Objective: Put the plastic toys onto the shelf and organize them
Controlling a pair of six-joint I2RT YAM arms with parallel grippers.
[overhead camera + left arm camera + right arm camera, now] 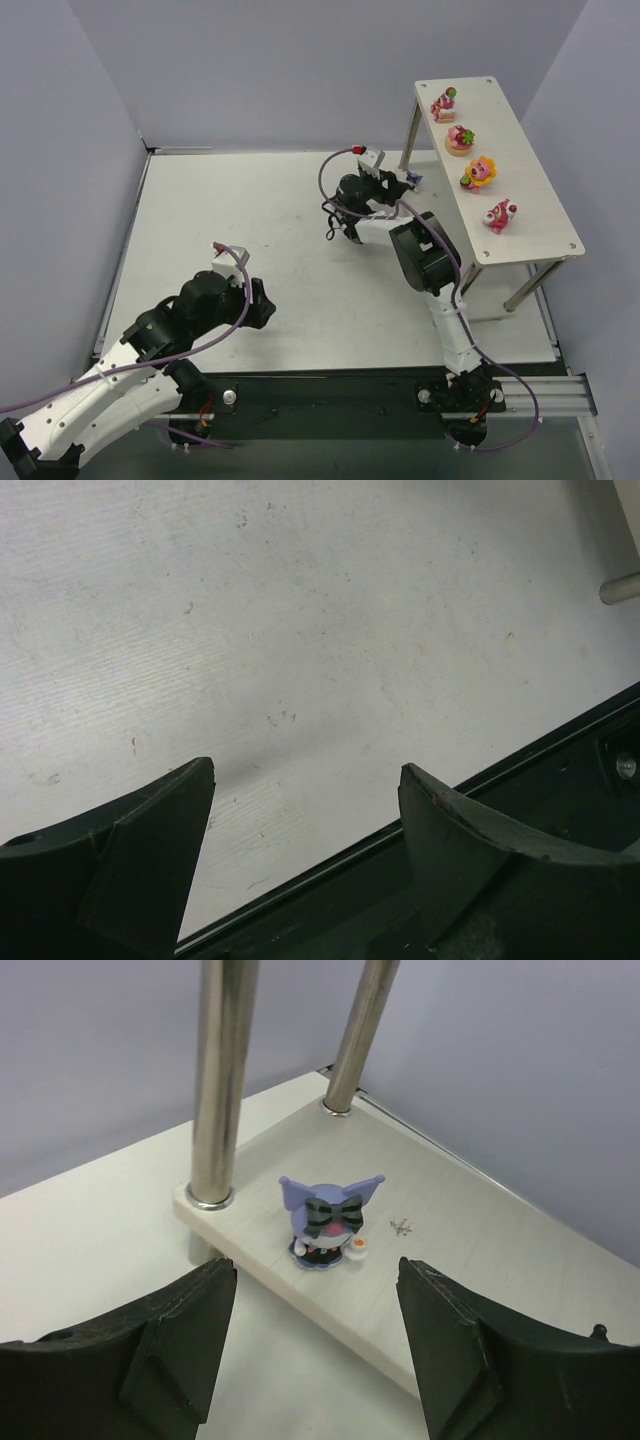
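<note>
The shelf (530, 180) stands at the far right. Four pink and yellow plastic toys line its top board: one (444, 103) at the far end, then a second (460, 139), a third (479, 173) and the nearest (499, 214). My right gripper (398, 182) reaches toward the shelf's left end. In the right wrist view a purple toy (325, 1222) with a striped bow stands upright near the corner of the lower board (450, 1230). It is just beyond my right gripper (315, 1270), which is open and empty. My left gripper (305, 772) hangs open and empty over bare table.
Two metal shelf legs (222, 1080) rise from the lower board just left of and behind the purple toy. A small dark speck (402, 1226) lies on the board to its right. The black front rail (560, 780) runs under the left gripper. Grey walls enclose the table.
</note>
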